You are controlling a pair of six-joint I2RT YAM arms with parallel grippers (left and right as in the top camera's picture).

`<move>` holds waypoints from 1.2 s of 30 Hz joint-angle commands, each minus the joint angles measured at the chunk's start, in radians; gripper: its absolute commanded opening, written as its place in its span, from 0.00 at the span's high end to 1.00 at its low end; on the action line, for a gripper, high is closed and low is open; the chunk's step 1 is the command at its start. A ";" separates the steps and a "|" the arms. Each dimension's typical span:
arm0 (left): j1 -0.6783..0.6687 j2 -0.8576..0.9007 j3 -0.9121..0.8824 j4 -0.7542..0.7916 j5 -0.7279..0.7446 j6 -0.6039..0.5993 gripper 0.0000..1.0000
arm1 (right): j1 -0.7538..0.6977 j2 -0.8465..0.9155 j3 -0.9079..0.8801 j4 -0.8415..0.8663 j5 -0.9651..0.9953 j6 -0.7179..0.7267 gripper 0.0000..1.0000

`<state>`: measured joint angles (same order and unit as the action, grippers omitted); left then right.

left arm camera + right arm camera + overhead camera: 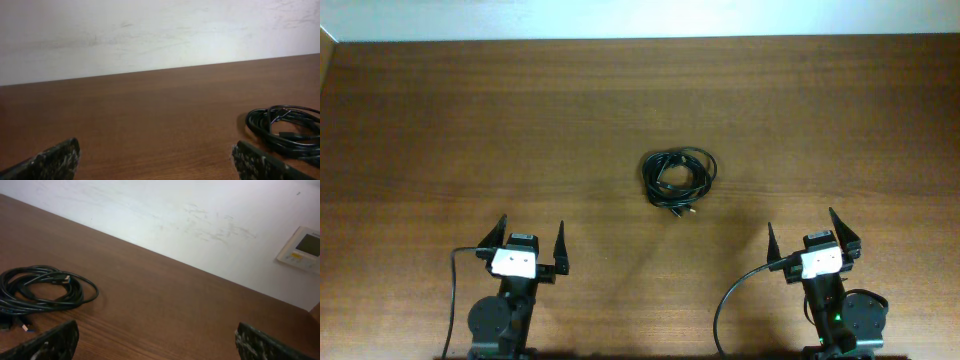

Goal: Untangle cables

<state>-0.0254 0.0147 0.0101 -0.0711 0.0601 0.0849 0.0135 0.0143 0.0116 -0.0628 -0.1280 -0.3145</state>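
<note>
**A:** Anyone else watching this? Thin black rubbery cables (pixel 679 182) are lying coiled in one messy bundle around the middle of the glossy brown wood-grain table (pixel 470 120). A small metal-tipped plug (pixel 64 279) is resting on top.

**B:** Yep. Left gripper (pixel 532 221) and right gripper (pixel 800 218) are both sitting with jaws spread wide, gripping nothing, well apart from the bundle. The wrist views are cutting the coil off at the edge, and I'm not managing to count the cords.

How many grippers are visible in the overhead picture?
2. The left gripper is at the bottom left, the right gripper at the bottom right, both open. The coiled cables lie farther up, between them. None seems hidden.
</note>
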 commanded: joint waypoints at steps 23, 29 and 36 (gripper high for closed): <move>0.007 -0.009 -0.001 -0.009 -0.003 -0.002 0.01 | -0.007 -0.011 -0.006 -0.005 0.005 0.009 0.01; 0.007 -0.009 -0.001 -0.009 -0.003 -0.002 0.01 | -0.007 -0.011 -0.006 -0.005 0.005 0.009 0.01; 0.007 -0.008 -0.001 -0.006 -0.003 -0.002 0.01 | -0.007 -0.002 -0.006 -0.005 0.005 0.115 0.01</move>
<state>-0.0254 0.0147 0.0101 -0.0711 0.0601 0.0853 0.0135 0.0143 0.0116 -0.0628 -0.1280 -0.3046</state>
